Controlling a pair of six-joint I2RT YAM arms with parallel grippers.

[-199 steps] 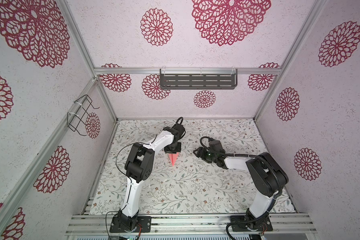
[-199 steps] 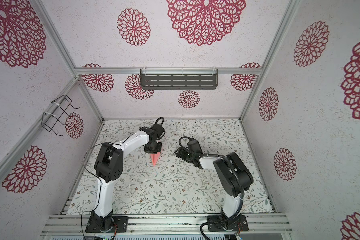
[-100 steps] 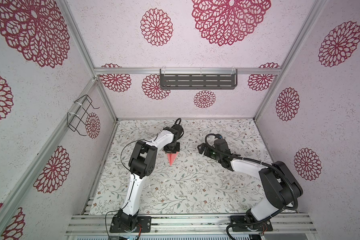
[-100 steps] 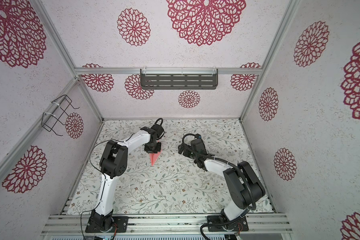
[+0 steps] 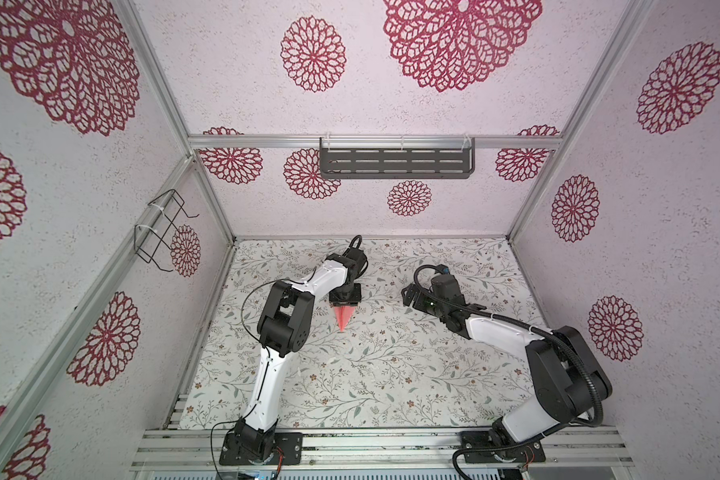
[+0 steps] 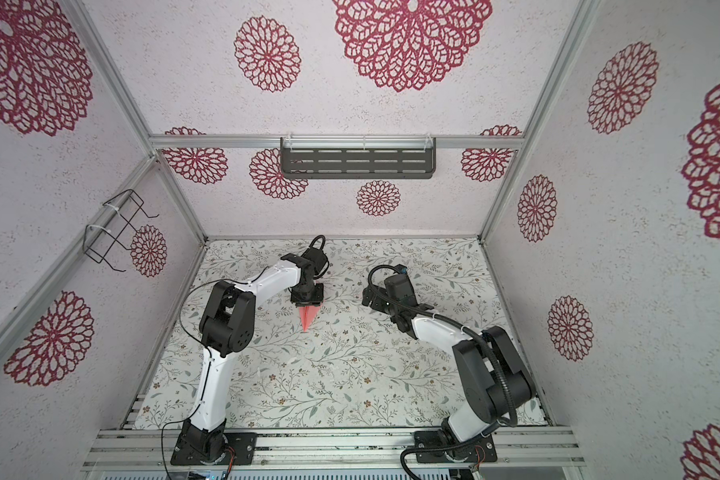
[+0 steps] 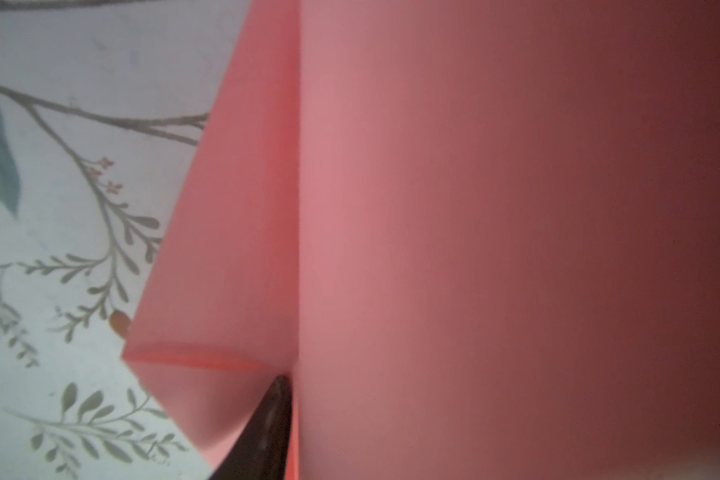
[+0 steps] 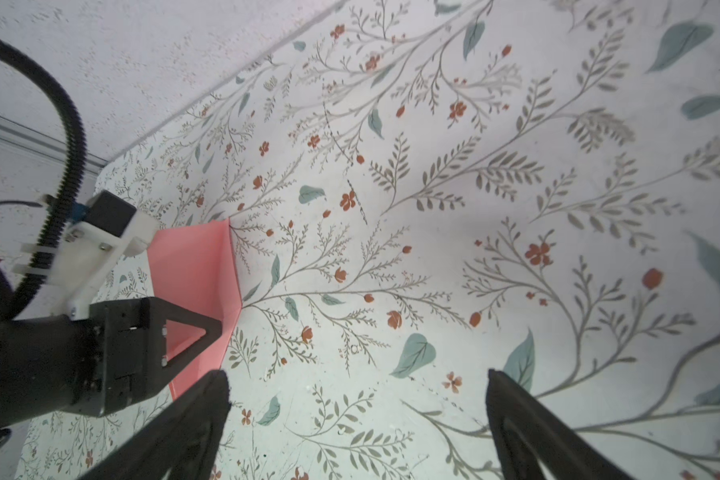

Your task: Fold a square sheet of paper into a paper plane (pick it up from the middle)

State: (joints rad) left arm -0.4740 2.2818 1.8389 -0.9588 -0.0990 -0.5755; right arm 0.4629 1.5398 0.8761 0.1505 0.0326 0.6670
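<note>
The square sheet of paper lies on the floral table folded into a narrow, pointed salmon-pink paper plane point(image 5: 343, 318) point(image 6: 307, 318), its tip toward the front. My left gripper point(image 5: 344, 300) point(image 6: 307, 300) hangs over the plane's wide back end. In the left wrist view one dark finger point(image 7: 267, 432) stands against an upright pink fold point(image 7: 474, 228); the other finger is hidden, so the grip is unclear. The right wrist view shows the plane point(image 8: 196, 266) behind the left gripper's triangular finger point(image 8: 192, 332). My right gripper point(image 5: 408, 296) point(image 6: 366, 297) point(image 8: 356, 374) is open wide and holds nothing, to the right of the plane.
The floral table cover point(image 5: 371, 365) is bounded by patterned walls on three sides. A grey slotted shelf point(image 5: 395, 162) hangs on the back wall and a wire rack point(image 5: 159, 232) on the left wall. Aluminium rails point(image 5: 371, 444) run along the front edge.
The right arm's elbow has swung out to the right and its wrist has turned, while its gripper stays near the same spot. The plane and the left gripper have kept their place.
</note>
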